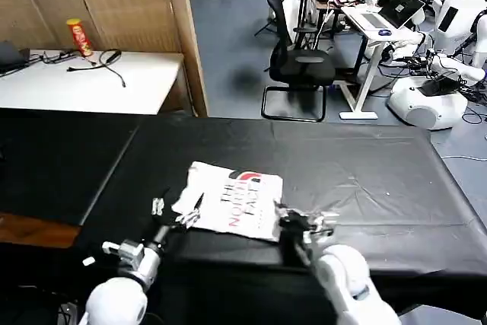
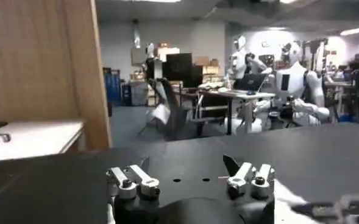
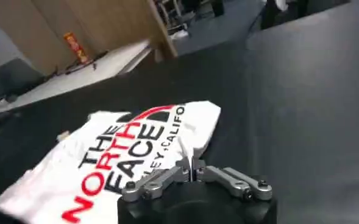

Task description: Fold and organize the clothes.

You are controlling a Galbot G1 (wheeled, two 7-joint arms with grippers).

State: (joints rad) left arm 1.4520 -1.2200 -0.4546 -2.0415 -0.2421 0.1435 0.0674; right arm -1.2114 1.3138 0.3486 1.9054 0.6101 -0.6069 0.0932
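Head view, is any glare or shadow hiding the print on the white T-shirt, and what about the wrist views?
Head view: no glare on the T-shirt, print legible; the black table covering shows faint sheen along its creases. Right wrist view: shirt evenly lit, the shut right gripper overlaps its near edge. Left wrist view: the open left gripper sits dim below bright ceiling lights.

A white T-shirt [image 1: 232,202] printed with "THE NORTH FACE" in black and red letters, plus a red curved logo, lies near the front edge of a table covered in plain black cloth [image 1: 365,180]. The left gripper [image 1: 169,213] and right gripper [image 1: 295,222] are silver metal and black, on glossy white arms. Beyond the far left corner stands a white desk [image 1: 91,85] bearing a red and yellow can [image 1: 78,36], beside light wood panels [image 1: 99,1].
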